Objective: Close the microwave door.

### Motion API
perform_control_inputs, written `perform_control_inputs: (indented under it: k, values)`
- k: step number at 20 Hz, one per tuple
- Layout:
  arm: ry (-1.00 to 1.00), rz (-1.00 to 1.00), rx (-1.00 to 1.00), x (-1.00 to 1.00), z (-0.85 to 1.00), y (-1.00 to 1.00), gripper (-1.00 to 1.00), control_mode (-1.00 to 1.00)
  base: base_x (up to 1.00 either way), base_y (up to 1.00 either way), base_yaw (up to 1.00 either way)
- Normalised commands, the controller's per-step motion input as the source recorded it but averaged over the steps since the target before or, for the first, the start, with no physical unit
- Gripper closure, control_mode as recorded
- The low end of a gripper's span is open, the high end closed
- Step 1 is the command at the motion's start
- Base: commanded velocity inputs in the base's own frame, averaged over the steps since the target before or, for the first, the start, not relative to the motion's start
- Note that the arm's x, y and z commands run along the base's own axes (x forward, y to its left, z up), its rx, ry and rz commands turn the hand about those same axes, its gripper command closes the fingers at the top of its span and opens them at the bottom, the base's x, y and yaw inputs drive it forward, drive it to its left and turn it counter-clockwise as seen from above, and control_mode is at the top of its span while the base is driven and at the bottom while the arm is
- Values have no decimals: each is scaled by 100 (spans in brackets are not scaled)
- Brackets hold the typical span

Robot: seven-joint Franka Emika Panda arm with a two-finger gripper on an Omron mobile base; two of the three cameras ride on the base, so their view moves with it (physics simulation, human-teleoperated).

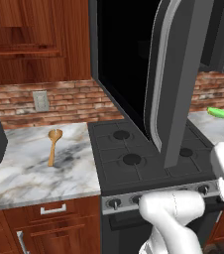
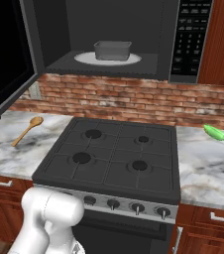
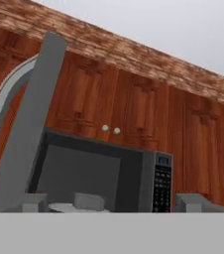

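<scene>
Place: a home kitchen, as I see it from my base
Cooking: gas stove point(image 2: 111, 158) with four burners, microwave point(image 2: 119, 39) mounted above it
Surfaces: marble counter point(image 1: 29, 173), brick backsplash point(image 2: 134, 101)
Storage: reddish wooden cabinets point(image 3: 134, 109)
Utensils: wooden spoon point(image 1: 53, 145) on the counter
</scene>
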Motion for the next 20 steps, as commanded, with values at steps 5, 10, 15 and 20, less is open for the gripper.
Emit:
perform_control_inputs:
  k: [5, 10, 15, 20]
  values:
    - [-11, -39, -7, -71, -17, 100, -100, -100, 0, 0, 0]
    - [-8, -39, -2, -1, -57, 100, -100, -100, 0, 0, 0]
    - [-11, -45, 0, 33, -68, 100, -100, -100, 0, 0, 0]
    - [-1, -38, 0, 94, -87, 72, -100, -100, 0, 0, 0]
